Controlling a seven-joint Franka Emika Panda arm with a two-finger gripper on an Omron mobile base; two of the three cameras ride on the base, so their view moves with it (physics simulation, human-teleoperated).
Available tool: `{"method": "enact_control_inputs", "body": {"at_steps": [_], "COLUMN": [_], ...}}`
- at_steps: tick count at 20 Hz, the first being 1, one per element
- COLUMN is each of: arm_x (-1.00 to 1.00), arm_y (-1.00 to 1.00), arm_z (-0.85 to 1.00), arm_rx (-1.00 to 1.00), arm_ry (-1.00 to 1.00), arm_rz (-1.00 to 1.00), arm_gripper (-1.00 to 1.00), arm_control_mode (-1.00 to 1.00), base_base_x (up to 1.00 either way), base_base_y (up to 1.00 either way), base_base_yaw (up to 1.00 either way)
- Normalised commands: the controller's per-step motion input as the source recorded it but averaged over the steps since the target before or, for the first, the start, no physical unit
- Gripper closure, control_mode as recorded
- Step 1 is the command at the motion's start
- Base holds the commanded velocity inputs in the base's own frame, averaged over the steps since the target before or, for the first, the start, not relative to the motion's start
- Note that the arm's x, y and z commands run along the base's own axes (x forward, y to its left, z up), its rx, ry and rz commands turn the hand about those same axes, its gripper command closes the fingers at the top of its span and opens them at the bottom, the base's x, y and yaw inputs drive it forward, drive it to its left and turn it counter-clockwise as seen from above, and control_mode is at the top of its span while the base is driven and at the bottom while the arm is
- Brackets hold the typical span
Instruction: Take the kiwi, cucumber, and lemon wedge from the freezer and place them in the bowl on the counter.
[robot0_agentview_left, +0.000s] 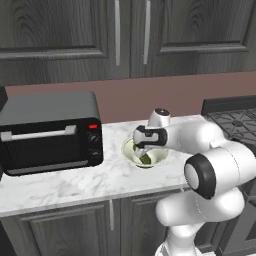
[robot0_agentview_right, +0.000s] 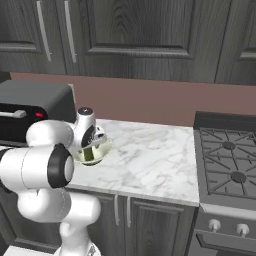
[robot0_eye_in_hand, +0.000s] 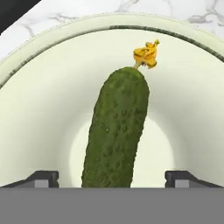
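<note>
The dark green cucumber (robot0_eye_in_hand: 117, 131) lies in the pale greenish-white bowl (robot0_eye_in_hand: 109, 19), its yellow flower end pointing away from the hand. My gripper (robot0_eye_in_hand: 113, 177) hangs just above it, open, with its fingertips (robot0_eye_in_hand: 43, 178) spread wide on either side and not touching the skin. From the base, the bowl (robot0_agentview_left: 125, 149) (robot0_agentview_right: 108, 148) stands on the white marble counter (robot0_agentview_left: 75, 182) with the gripper (robot0_agentview_left: 142, 150) (robot0_agentview_right: 91, 146) over it and the cucumber (robot0_agentview_left: 145, 159) (robot0_agentview_right: 89, 155) showing inside. The kiwi and the freezer are out of view.
A black toaster oven (robot0_agentview_left: 50, 132) (robot0_agentview_right: 30, 107) stands on the counter left of the bowl. A gas stove (robot0_agentview_right: 227, 160) (robot0_agentview_left: 235, 117) lies to the right. Dark wood-grain cabinets (robot0_agentview_left: 125, 35) hang above the brown backsplash.
</note>
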Motion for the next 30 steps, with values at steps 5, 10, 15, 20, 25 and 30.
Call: {"method": "enact_control_inputs", "body": {"at_steps": [5, 10, 15, 20, 25, 30], "arm_x": [-0.35, -0.53, -0.69, -0.98, -1.0, -0.66], "arm_y": [0.0, -0.14, -0.05, 0.0, 0.0, -0.08], "arm_z": [0.54, 0.98, 1.0, 0.9, 0.77, 0.48], "arm_rx": [0.04, 0.02, 0.01, 0.0, 0.0, 0.0], "arm_ry": [-0.09, -0.11, -0.09, -0.1, -0.09, -0.03], "arm_rz": [0.0, 0.0, 0.0, -0.08, -0.2, -0.19], "arm_gripper": [-1.0, -1.0, -1.0, -1.0, -1.0, -1.0], "arm_control_mode": [-1.0, -1.0, -1.0, -1.0, -1.0, -1.0], "base_base_x": [0.0, 0.0, 0.0, 0.0, 0.0, 0.0], "base_base_y": [0.0, 0.0, 0.0, 0.0, 0.0, 0.0], "base_base_yaw": [0.0, 0.0, 0.0, 0.0, 0.0, 0.0]}}
